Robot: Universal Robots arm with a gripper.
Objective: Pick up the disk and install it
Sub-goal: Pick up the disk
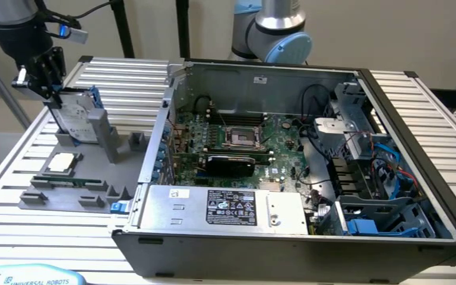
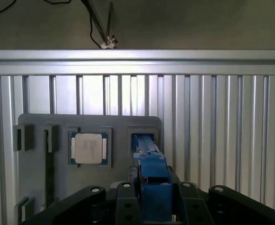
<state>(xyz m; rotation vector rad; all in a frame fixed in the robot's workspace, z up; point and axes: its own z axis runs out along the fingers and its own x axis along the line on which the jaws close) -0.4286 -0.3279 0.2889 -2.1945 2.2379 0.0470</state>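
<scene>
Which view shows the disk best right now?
Exterior view: the disk stands upright in the gray fixture tray, its labelled face and blue carrier visible, with the end effector clamped on its top edge. The wrist view sees the disk edge-on, just the blue carrier.

Open computer case (image 1: 291, 148) lying on a slatted aluminium bench (image 1: 22, 231), motherboard (image 1: 236, 139) exposed inside, gray power-supply box (image 1: 220, 208) along its near wall, blue cables (image 1: 386, 159) toward the exterior view's right. Just beside the case, on the exterior view's left, gray parts tray (image 1: 54, 199) carrying a square silver CPU chip (image 1: 62, 161).
</scene>
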